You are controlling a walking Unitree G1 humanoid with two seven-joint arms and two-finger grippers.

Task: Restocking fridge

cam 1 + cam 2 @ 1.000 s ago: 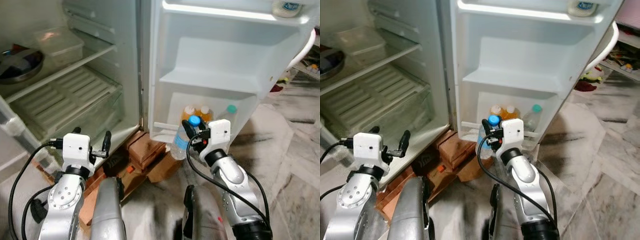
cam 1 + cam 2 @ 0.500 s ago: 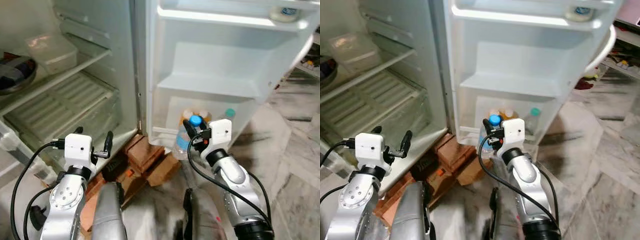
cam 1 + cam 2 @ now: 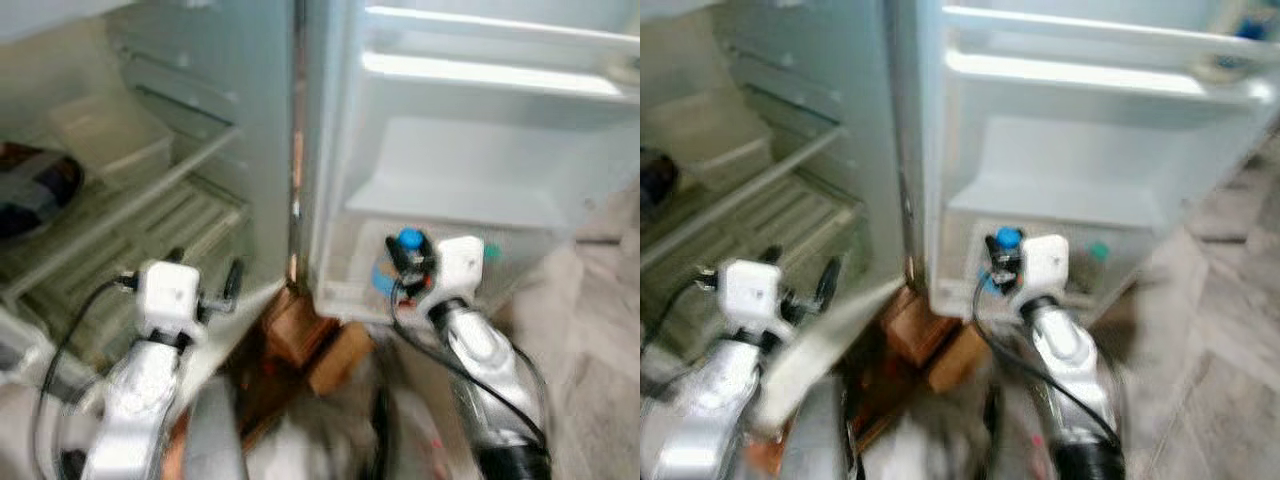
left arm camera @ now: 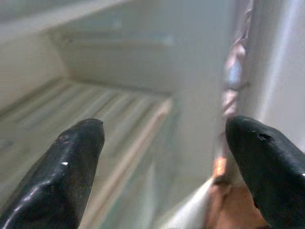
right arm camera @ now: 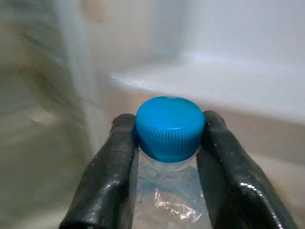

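My right gripper (image 3: pixel 408 258) is shut on a clear water bottle (image 5: pixel 171 191) with a blue cap (image 5: pixel 170 127), gripping it just below the cap. It holds the bottle upright in front of the lowest shelf of the open fridge door (image 3: pixel 480 190). A green-capped bottle (image 3: pixel 490 253) stands on that door shelf behind it. My left gripper (image 3: pixel 205 280) is open and empty, raised before the fridge's lower wire shelf (image 4: pixel 119 114). The head views are blurred.
A clear lidded box (image 3: pixel 110 140) and a dark bowl (image 3: pixel 35 190) sit on the fridge's inner shelves. Brown wooden blocks (image 3: pixel 315 345) lie on the floor under the fridge. Marble floor (image 3: pixel 600 330) stretches to the right.
The camera has moved closer to the fridge and the picture has blurred. My right gripper still holds the bottle, now nearer the lower door shelf.
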